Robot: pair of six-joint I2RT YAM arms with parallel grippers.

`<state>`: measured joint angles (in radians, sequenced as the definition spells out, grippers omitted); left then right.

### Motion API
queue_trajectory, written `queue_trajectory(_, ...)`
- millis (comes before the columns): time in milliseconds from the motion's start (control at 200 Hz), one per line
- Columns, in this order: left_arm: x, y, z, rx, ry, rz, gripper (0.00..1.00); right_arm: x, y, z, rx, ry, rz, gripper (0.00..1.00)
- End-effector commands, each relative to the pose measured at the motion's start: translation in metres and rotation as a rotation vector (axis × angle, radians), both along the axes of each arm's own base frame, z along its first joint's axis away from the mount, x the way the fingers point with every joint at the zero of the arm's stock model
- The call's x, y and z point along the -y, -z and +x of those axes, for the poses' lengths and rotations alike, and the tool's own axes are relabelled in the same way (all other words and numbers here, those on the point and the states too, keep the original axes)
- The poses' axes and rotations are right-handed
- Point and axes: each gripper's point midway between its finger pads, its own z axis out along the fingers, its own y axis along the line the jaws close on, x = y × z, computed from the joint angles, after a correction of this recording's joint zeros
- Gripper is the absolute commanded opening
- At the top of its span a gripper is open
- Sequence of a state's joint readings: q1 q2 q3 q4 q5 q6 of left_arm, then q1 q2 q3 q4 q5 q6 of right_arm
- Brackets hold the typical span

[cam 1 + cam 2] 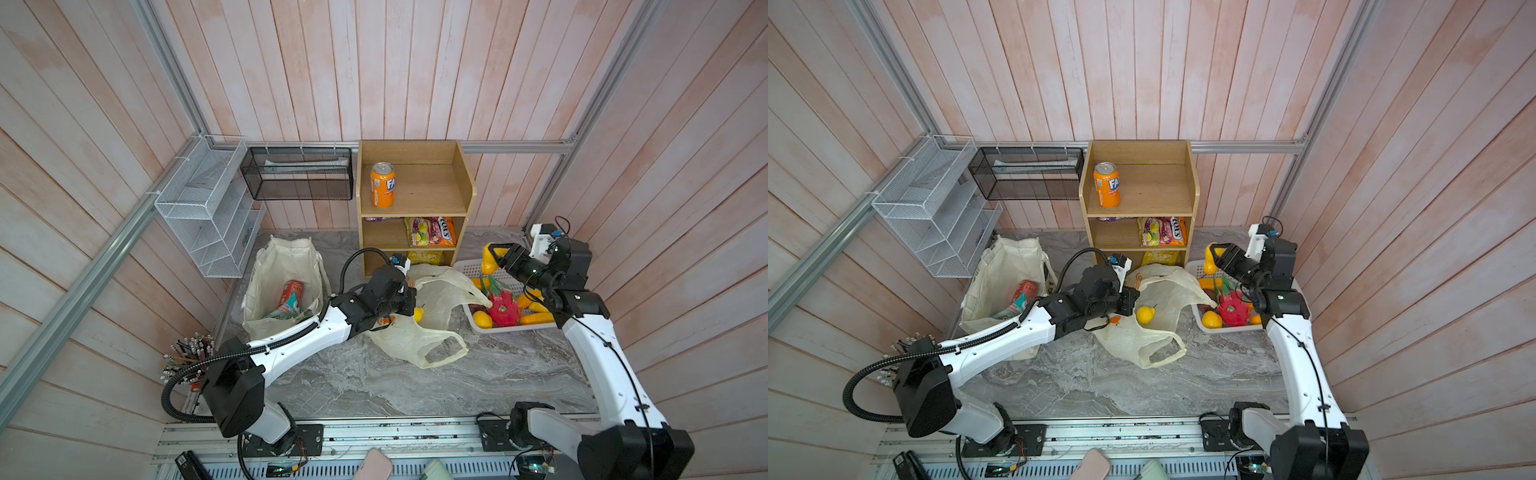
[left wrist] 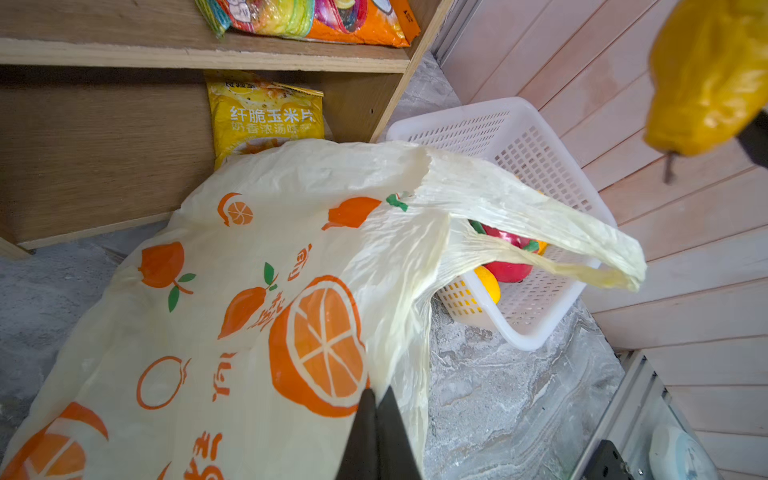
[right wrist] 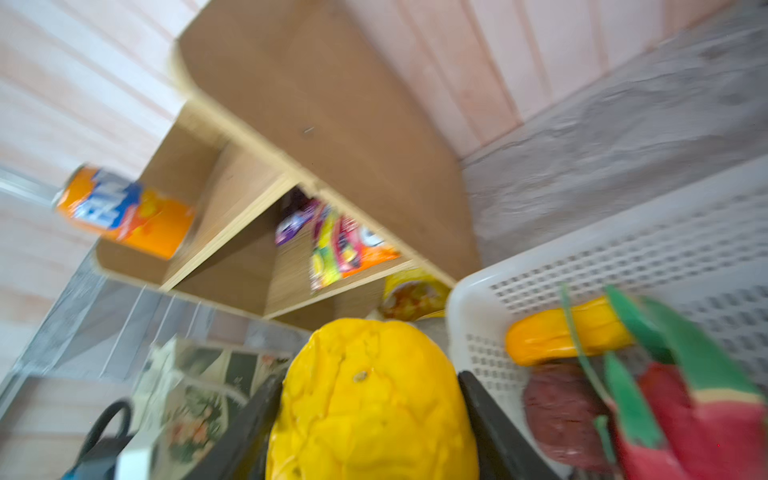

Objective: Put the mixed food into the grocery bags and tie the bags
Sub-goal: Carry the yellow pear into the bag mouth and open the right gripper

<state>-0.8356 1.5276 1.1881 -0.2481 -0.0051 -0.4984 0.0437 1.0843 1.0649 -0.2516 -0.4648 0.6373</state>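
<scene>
The red can (image 1: 293, 291) and the teal-and-white packet (image 1: 286, 309) lie inside the cream canvas tote (image 1: 266, 266), which stands open at the left. The pale-yellow plastic bag (image 1: 432, 336) printed with oranges (image 2: 320, 345) is spread on the table's middle, with a small yellow fruit (image 1: 1145, 314) lying in it. My left gripper (image 2: 377, 395) is shut on the bag's rim. My right gripper (image 1: 492, 255) hangs over the basket's far corner, its jaws closed on a yellow fruit (image 3: 370, 395).
A white perforated basket (image 1: 515, 329) at the right holds a dragon fruit (image 1: 503, 305) and yellow fruits. The wooden shelf (image 1: 415, 191) at the back carries an orange soda can (image 1: 382, 185) and chip packets (image 1: 430, 231). Wire racks hang at the back left; a pencil cup (image 1: 189, 357) stands front left.
</scene>
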Motion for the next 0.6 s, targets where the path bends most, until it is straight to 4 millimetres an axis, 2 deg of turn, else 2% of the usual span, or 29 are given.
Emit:
queue_trajectory(0, -0.006, -0.021, 0.005, 0.034, -0.026, -0.010, 0.00, -0.042, 0.015, -0.031, -0.046, -0.109, -0.009, 0.46)
queue_trajectory(130, -0.006, -0.024, 0.005, 0.029, -0.034, -0.018, 0.00, -0.086, 0.037, -0.065, -0.083, -0.212, -0.005, 0.46)
queue_trajectory(260, -0.005, -0.026, 0.004, 0.025, -0.030, -0.021, 0.00, -0.104, 0.082, -0.083, -0.155, -0.242, 0.008, 0.46)
queue_trajectory(340, -0.005, -0.026, 0.004, 0.026, -0.026, -0.021, 0.00, -0.103, 0.107, -0.081, -0.183, -0.222, -0.001, 0.45)
queue_trajectory(430, -0.005, -0.027, 0.004, 0.028, -0.024, -0.017, 0.00, -0.100, 0.126, -0.073, -0.192, -0.191, -0.038, 0.45)
queue_trajectory(595, -0.003, -0.024, 0.003, 0.017, -0.016, -0.013, 0.00, -0.106, 0.145, -0.054, -0.208, -0.176, -0.073, 0.45)
